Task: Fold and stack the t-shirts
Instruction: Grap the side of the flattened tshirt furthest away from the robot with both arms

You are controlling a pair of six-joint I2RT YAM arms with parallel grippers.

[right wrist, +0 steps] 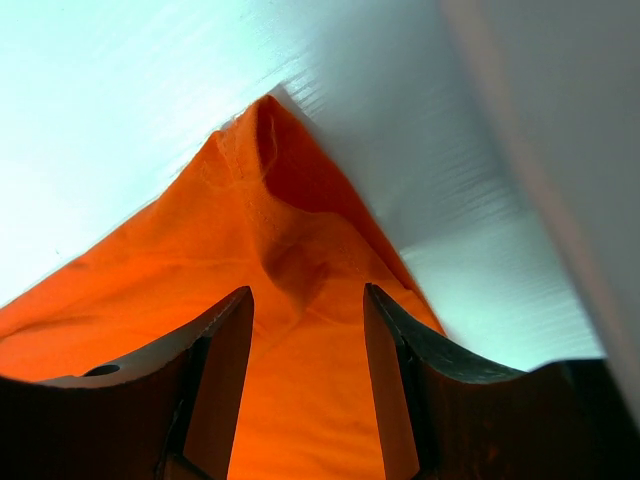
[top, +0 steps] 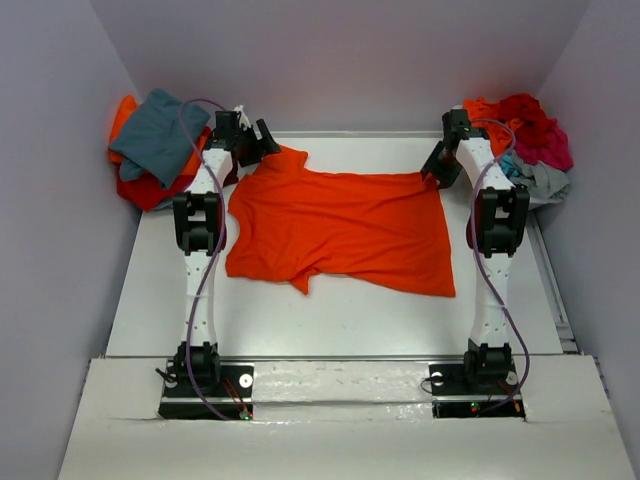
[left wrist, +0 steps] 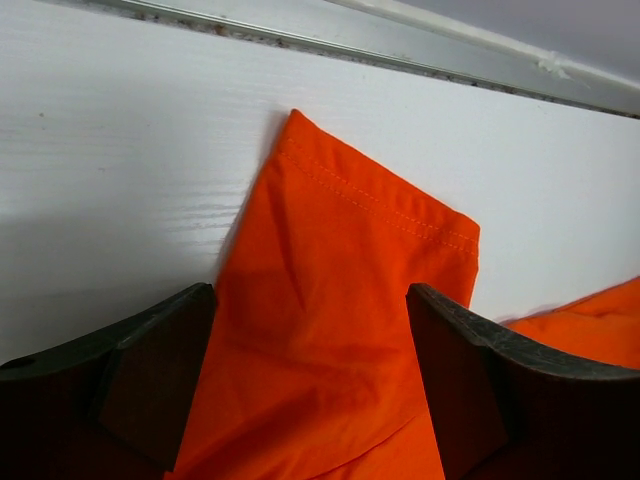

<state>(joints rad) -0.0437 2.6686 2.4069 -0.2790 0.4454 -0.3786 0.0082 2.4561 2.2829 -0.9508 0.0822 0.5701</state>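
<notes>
Ledge (top: 330, 430), white table (top: 330, 320), orange t-shirt (top: 340, 225), lilac walls (top: 340, 60).

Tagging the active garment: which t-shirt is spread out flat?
The bright orange t-shirt in the middle: it alone lies spread out. The rest sit folded in a far-left stack and crumpled in a far-right heap.

Spread t-shirt (top: 340, 225) laid flat mid-table (top: 330, 320). Left gripper (top: 255, 140) set over its far-left sleeve (left wrist: 350, 260), right gripper (top: 437, 170) over far-right corner. Left stack (top: 155, 140) and right heap (top: 525, 140) piled at far corners.
</notes>
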